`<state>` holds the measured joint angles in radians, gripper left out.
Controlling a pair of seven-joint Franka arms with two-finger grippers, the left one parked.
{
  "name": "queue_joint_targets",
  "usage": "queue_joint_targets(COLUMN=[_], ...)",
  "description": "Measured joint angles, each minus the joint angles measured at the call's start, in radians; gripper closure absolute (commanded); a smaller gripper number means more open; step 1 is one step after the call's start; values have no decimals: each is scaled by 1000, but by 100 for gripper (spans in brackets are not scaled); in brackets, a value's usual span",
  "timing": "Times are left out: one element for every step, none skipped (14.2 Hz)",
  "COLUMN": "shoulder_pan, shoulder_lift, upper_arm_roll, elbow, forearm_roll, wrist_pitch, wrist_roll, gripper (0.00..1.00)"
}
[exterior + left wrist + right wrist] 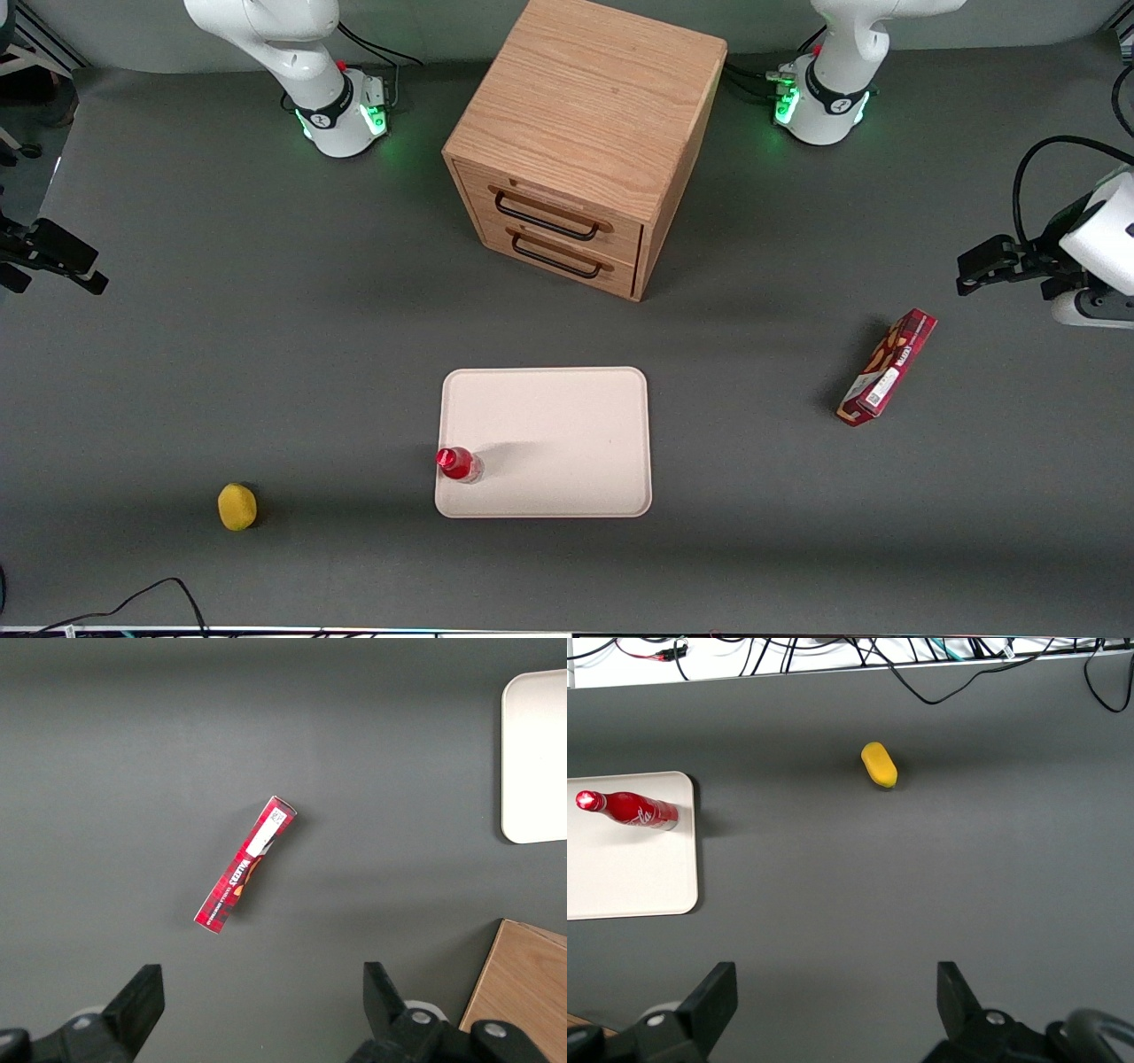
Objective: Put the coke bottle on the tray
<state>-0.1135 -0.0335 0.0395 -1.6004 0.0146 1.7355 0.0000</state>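
The coke bottle [458, 463] [629, 808], slim and red with a red cap, stands upright on the cream tray [567, 425] [620, 873]. It is in the tray corner nearest the front camera, on the working arm's side. My gripper [84, 270] [835, 992] hovers high above bare table at the working arm's end, well apart from bottle and tray. Its fingers [719, 990] are spread wide and open, with nothing between them.
A wooden two-drawer cabinet [576, 142] stands farther from the front camera than the tray. A yellow lemon-like object [236, 506] [879, 764] lies near the front edge. A long red snack box [888, 366] [245, 864] lies toward the parked arm's end.
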Motion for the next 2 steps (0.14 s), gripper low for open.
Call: queue_joint_targets(shoulder_pan=[1,2], shoulder_lift=[0,0], upper_arm_roll=[0,0], elbow=[0,0], forearm_roll=[0,0], wrist_pitch=[-5,-8], wrist_roll=[0,0], gripper=[0,0])
